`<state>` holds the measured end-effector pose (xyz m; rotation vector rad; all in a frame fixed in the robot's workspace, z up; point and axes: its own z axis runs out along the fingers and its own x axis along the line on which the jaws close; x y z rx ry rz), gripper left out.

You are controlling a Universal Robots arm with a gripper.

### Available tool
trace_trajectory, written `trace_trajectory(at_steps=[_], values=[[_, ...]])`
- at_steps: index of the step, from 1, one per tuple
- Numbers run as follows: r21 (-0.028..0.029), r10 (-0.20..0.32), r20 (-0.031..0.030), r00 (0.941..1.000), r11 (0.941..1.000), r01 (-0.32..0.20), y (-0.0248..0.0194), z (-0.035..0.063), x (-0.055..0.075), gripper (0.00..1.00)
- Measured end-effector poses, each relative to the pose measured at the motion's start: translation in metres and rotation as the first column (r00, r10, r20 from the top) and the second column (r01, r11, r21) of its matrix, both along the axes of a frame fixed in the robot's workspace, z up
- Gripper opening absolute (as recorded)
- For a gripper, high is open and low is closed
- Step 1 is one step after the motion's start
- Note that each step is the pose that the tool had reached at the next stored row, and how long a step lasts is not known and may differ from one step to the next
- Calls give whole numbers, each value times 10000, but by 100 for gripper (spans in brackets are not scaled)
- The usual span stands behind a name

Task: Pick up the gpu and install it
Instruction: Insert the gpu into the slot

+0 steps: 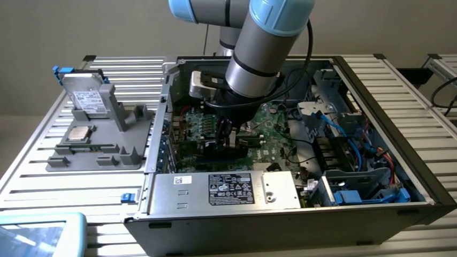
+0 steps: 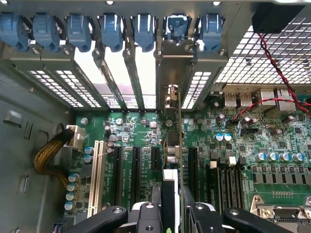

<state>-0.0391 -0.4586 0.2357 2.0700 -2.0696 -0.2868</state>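
Observation:
In the wrist view the gpu (image 2: 180, 127) stands on edge, a thin green line running straight up from between my fingers toward the case's rear wall. Its silver end bracket (image 2: 170, 73) lies against one rear slot opening, under a blue latch (image 2: 176, 25). The card's lower edge sits over a black expansion slot (image 2: 193, 167) on the green motherboard (image 2: 141, 131); whether it is fully seated I cannot tell. My gripper (image 2: 179, 195) is shut on the card's near end. In the exterior view the gripper (image 1: 227, 136) reaches down into the open computer case (image 1: 164, 176).
Black expansion slots (image 2: 136, 170) and a white one (image 2: 98, 170) flank the card. A braided yellow cable (image 2: 48, 155) and red wires (image 2: 272, 63) lie to either side. Outside the case, a grey tray (image 1: 128, 152) holds a hard drive (image 1: 89, 99) and a processor (image 1: 78, 134).

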Motion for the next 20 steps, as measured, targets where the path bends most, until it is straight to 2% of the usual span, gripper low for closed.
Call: trace_trajectory(at_steps=[20], values=[[-2, -182, -1, 9998, 9998, 182, -1, -17, -2, 27]])
